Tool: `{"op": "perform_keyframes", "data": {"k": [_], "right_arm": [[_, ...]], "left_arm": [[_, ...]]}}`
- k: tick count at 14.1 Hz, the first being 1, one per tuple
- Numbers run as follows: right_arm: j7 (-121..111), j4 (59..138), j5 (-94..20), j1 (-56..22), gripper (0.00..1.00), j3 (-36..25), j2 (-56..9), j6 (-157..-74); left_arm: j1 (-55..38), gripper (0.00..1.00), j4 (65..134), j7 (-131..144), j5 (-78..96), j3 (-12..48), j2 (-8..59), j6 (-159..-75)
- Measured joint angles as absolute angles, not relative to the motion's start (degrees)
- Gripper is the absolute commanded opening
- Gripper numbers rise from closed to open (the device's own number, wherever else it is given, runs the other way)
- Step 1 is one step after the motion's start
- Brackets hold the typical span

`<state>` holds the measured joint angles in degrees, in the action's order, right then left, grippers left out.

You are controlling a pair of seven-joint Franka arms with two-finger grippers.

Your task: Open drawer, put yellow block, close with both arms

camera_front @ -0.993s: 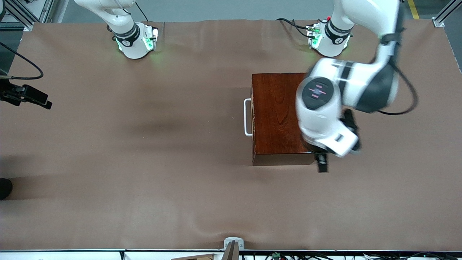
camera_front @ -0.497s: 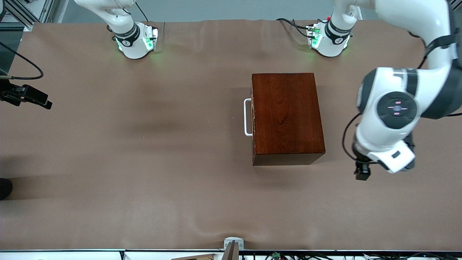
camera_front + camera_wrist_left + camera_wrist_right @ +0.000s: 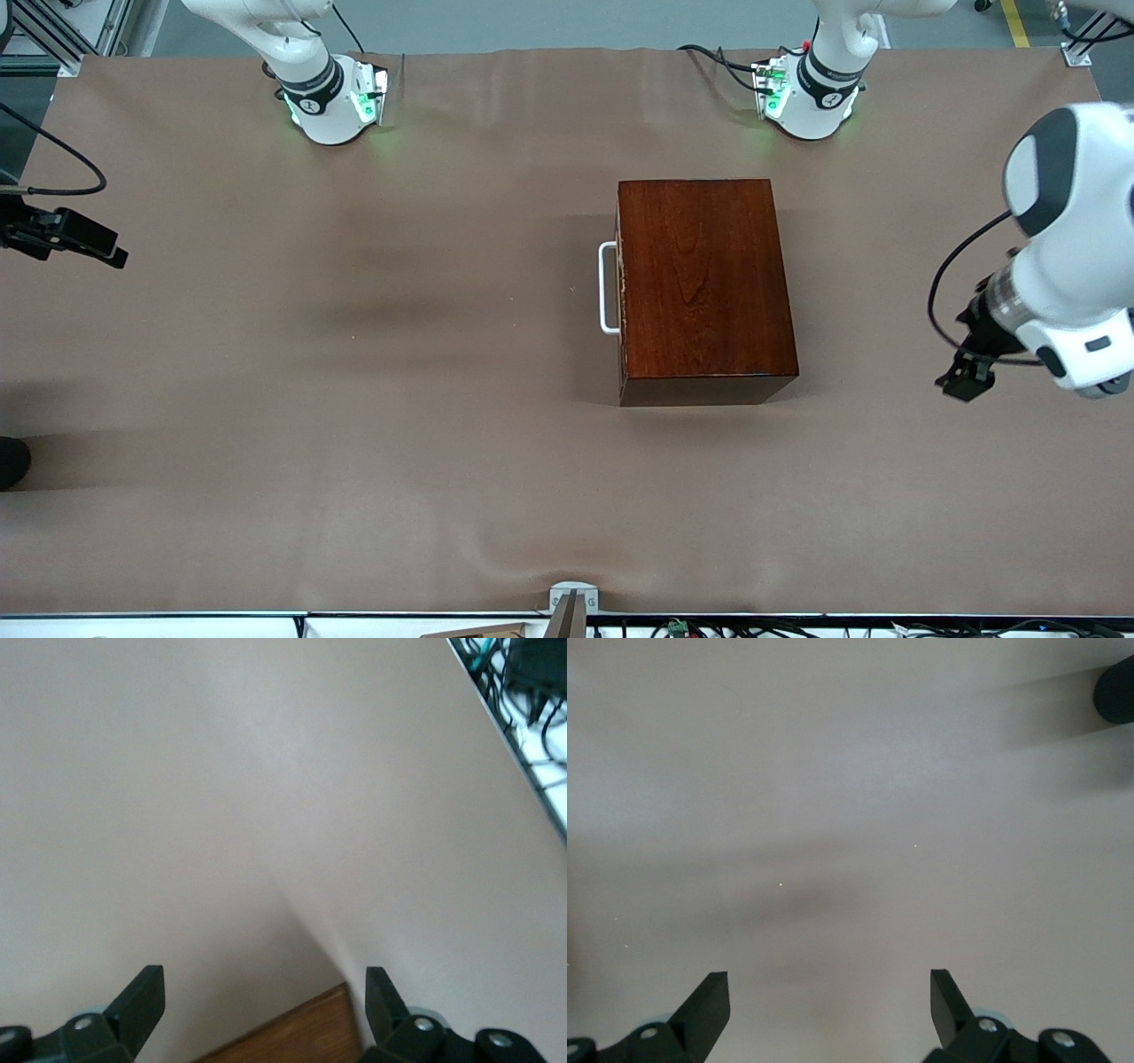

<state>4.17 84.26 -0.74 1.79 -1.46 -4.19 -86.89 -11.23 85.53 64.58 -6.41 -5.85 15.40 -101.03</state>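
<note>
The dark reddish-brown wooden box (image 3: 704,283) stands mid-table, nearer the left arm's base. Its drawer is pushed in, and the white bar handle (image 3: 608,288) faces the right arm's end of the table. A corner of the box shows in the left wrist view (image 3: 297,1036). The yellow block is out of view. My left gripper (image 3: 966,377) hangs open and empty over bare table beside the box, toward the left arm's end; its fingers stand wide apart in the left wrist view (image 3: 261,1001). My right gripper (image 3: 66,235) waits at the right arm's end, open and empty (image 3: 828,1001).
The brown table cover (image 3: 354,399) spreads around the box. A dark round object (image 3: 11,461) lies at the table's edge at the right arm's end and also shows in the right wrist view (image 3: 1116,691). Cables and a rail (image 3: 532,718) run along the table edge.
My left arm has swung from above the box's corner out toward the left arm's end of the table. The box, drawer and right arm have not moved.
</note>
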Motion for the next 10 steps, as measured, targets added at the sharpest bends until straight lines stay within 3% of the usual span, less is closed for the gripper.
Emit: {"op": "perform_keyframes", "data": {"k": [7, 10], "right_arm": [[4.2, 84.2, -0.7, 1.8, 1.0, -1.5, -4.2, -86.9], [4.2, 84.2, -0.7, 1.8, 1.0, -1.5, -4.2, -86.9]], "left_arm": [[-5.7, 1.0, 97.2, 30.3, -2.2, -5.9, 4.3, -100.1], [-5.9, 1.0, 99.0, 21.7, -2.0, -5.5, 2.2, -97.6]]}}
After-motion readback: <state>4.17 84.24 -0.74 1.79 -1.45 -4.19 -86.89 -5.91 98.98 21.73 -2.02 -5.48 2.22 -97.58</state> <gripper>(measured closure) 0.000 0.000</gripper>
